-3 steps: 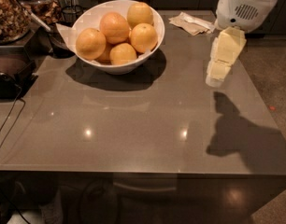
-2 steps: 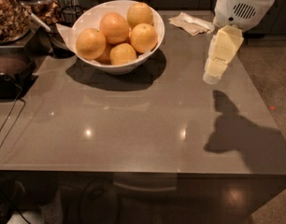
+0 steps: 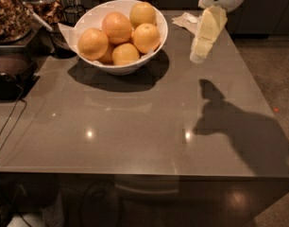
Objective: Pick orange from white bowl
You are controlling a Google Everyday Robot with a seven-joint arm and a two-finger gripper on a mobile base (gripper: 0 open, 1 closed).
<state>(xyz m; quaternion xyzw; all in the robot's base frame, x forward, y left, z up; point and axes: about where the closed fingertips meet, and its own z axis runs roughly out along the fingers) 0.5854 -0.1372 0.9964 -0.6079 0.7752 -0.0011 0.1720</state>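
I have the hand (image 3: 199, 55) hanging over the far right of the bench (image 3: 135, 131), tilted with its tip pointing down and to the left. It touches nothing, and it is spread wide. Its shadow (image 3: 239, 126) falls nearer me on the bare top, so I judge it sits well above the surface.

The bowl (image 3: 120, 69) stands at the far left of the bench, well apart from the hand. The oranges (image 3: 117, 26) are heaped in it, and the upper ones rise above the rim. That heap suits me, since I judge a top fruit can be taken from above without brushing the sloping wall.

A napkin (image 3: 183, 20) lies just behind the hand, out of the path to the bowl. I judge the reach has not yet closed in, because the hand must cross leftward first.
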